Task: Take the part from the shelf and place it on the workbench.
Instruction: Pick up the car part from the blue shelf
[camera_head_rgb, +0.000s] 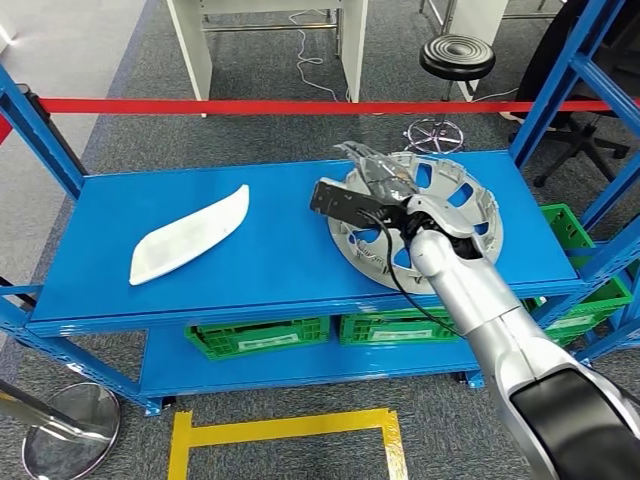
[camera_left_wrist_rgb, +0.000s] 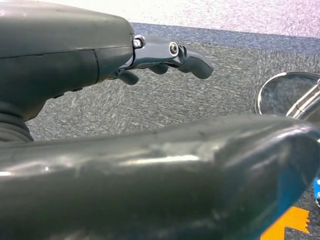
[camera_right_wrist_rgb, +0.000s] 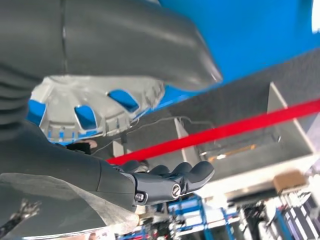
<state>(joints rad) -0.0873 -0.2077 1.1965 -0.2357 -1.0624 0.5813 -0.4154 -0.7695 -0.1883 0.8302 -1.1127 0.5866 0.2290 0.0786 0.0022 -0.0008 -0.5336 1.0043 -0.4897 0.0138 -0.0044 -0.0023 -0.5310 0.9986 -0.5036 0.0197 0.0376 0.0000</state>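
i see a long white part (camera_head_rgb: 189, 233) lying flat on the blue shelf (camera_head_rgb: 287, 240), at about nine o'clock. my left hand (camera_left_wrist_rgb: 166, 55) hangs over the grey floor, fingers loosely spread, holding nothing. at three o'clock my right hand (camera_head_rgb: 355, 195) is open and empty just above the round wheel cover (camera_head_rgb: 460, 215).

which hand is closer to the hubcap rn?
Right. The right hand is over the hubcap on the shelf. The left hand hangs above the carpet, away from it.
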